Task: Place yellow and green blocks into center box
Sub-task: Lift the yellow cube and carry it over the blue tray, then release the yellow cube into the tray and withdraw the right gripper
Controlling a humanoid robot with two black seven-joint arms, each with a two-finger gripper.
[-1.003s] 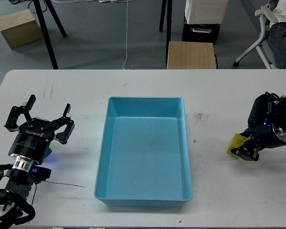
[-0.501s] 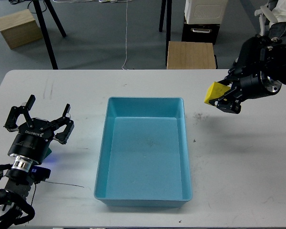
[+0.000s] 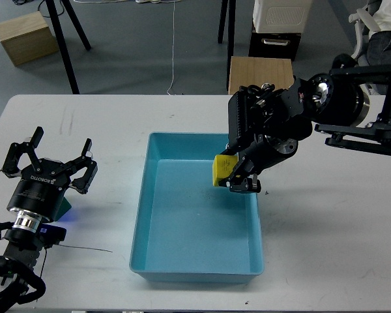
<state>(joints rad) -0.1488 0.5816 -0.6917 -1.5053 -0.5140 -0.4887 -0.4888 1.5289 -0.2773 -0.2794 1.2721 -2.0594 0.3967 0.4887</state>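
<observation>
While over blue box [image 3: 158, 215], yellow block [image 3: 223, 170] in right fingers [image 3: 242, 180].

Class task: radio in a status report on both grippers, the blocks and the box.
Right gripper shut on yellow block, above box. Left gripper open over green block. Nothing blocking.

Yellow block [image 3: 222, 171]: held aloft, tilted, above the box's upper right part.
Green block [image 3: 66, 208]: only a corner visible, on the worktop [image 3: 326, 248], far left.
Box [image 3: 182, 268]: light blue, rectangular, open-topped, centre of worktop.
</observation>
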